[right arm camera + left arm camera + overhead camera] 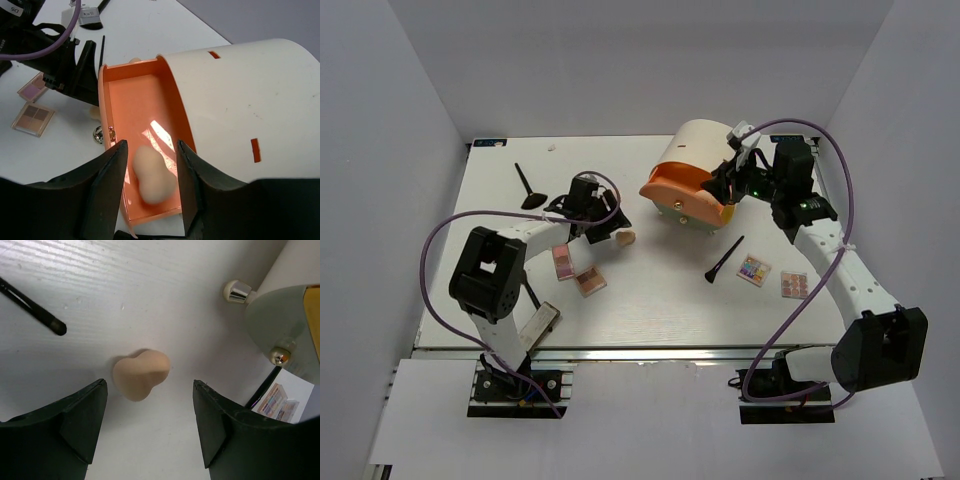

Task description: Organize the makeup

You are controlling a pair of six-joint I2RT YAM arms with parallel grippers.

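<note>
A peach sponge (pixel 624 238) lies on the white table, just ahead of my open, empty left gripper (pixel 598 224). In the left wrist view the sponge (pixel 140 374) sits beyond the fingertips, nearer the left one, and the gripper (pixel 150 415) does not touch it. My right gripper (pixel 733 183) is open over the pulled-out orange drawer (pixel 127 105) of the cream drawer unit (pixel 705 145). A second sponge (pixel 152 175) lies in that drawer between and below the right gripper's (pixel 151 150) fingers, with gaps on both sides.
Two palettes (pixel 563 262) (pixel 590 283) lie near the left arm; a multicoloured one (pixel 754 270) and another (pixel 794 285) lie at right. Black brushes lie at back left (pixel 528 187) and centre (pixel 724 259). A silvery compact (pixel 538 326) lies by the left base.
</note>
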